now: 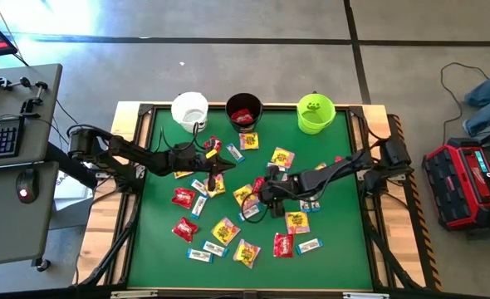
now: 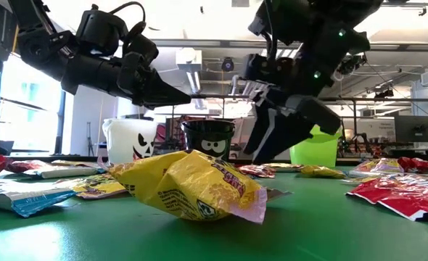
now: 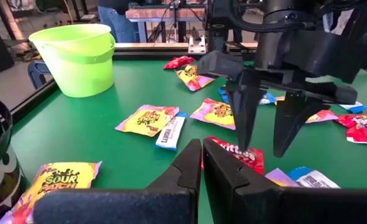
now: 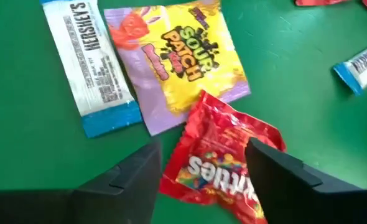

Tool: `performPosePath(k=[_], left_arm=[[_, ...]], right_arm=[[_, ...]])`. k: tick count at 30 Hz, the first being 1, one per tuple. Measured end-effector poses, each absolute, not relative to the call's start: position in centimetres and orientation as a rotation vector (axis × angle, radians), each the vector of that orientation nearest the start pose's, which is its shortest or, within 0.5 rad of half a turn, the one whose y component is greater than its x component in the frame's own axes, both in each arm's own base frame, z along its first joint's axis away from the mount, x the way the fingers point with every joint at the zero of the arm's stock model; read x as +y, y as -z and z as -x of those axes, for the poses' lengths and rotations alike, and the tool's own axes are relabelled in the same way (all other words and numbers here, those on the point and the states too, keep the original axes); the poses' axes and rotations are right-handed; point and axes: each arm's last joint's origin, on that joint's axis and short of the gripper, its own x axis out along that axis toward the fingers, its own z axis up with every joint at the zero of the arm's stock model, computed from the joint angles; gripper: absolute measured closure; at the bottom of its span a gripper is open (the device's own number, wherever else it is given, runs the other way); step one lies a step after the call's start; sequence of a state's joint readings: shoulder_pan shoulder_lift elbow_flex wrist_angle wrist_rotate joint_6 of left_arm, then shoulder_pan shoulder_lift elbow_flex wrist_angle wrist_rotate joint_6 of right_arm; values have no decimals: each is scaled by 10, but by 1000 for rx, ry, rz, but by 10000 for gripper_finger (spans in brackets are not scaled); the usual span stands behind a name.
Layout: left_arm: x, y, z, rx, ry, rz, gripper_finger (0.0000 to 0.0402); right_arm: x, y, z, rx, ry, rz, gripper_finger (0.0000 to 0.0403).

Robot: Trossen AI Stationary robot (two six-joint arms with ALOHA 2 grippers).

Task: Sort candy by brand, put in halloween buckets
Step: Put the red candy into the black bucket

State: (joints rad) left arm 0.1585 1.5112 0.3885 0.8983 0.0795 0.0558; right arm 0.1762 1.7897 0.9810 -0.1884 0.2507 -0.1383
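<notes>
Over red packet (image 4: pixel 218 165), right gripper (image 4: pixel 202 180) angled down, fingers straddling it

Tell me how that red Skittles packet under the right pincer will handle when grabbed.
The red Skittles packet looks crinkled and thin, so probably floppy and light. Its glossy wrapper may slip. It overlaps the Sour Patch packet, which may drag along.

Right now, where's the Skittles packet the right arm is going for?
High view: mid-table, right of centre, under the right gripper. Right wrist view: the red Skittles packet lies between its open fingers, overlapping a Sour Patch packet.
</notes>
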Motion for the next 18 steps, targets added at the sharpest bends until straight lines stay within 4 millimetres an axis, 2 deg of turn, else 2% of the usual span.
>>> performPosePath(k=[5,10,18], left_arm=[[39,-149,-256,238,-72,-25,395],[39,-149,-255,241,-72,-25,395],[39,-149,-255,242,-72,-26,395]], right_arm=[[52,-138,-342,978,-34,368,227],[51,-138,-344,960,-39,379,229],[49,-121,-348,997,-79,385,230]])
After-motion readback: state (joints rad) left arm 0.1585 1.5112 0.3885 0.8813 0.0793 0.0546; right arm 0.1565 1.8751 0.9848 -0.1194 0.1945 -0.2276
